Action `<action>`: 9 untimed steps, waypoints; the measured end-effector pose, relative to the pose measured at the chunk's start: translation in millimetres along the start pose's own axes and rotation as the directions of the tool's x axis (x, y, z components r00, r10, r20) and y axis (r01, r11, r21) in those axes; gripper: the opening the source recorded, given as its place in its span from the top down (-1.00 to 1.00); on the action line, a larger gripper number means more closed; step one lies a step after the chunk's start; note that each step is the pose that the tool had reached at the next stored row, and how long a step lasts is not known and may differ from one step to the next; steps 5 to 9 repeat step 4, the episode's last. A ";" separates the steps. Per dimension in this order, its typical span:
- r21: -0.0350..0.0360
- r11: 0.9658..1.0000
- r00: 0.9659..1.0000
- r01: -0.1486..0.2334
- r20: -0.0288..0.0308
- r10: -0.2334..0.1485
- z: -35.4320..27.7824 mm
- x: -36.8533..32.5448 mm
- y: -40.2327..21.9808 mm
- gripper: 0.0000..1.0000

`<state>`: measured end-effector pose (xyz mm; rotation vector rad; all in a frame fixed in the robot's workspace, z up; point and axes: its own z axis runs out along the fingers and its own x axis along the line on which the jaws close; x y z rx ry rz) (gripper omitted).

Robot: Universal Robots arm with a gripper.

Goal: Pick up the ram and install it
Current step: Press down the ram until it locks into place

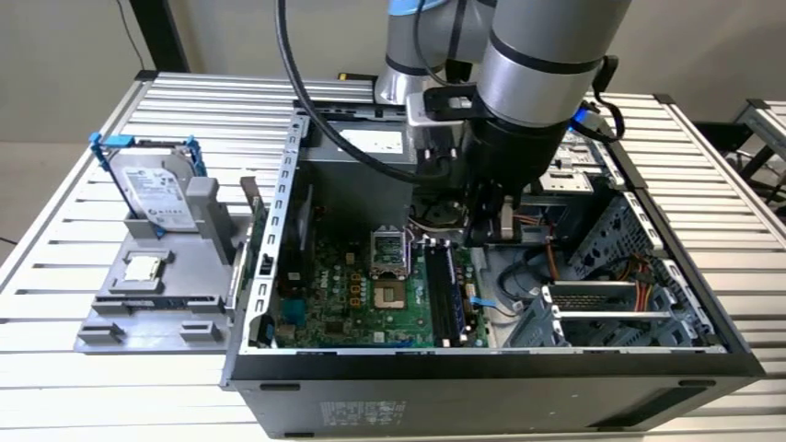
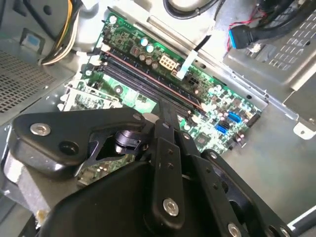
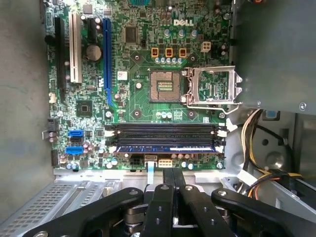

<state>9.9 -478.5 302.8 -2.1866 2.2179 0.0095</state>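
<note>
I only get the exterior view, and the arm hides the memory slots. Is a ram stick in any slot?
Observer: Yes. In the first wrist view the ram sits along the slot nearest the gripper.
Operator: Are the fingers on it?
Observer: No. The fingers are shut together, apart from it.
Operator: And the other slots?
Observer: The other slots look empty.
</note>
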 end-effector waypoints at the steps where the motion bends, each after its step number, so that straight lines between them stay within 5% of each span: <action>1: 0.000 1.000 1.000 0.000 0.000 0.000 0.0 0.0 0.0 1.00; 9: 0.000 1.000 1.000 0.000 0.000 0.000 -0.1 0.0 0.0 1.00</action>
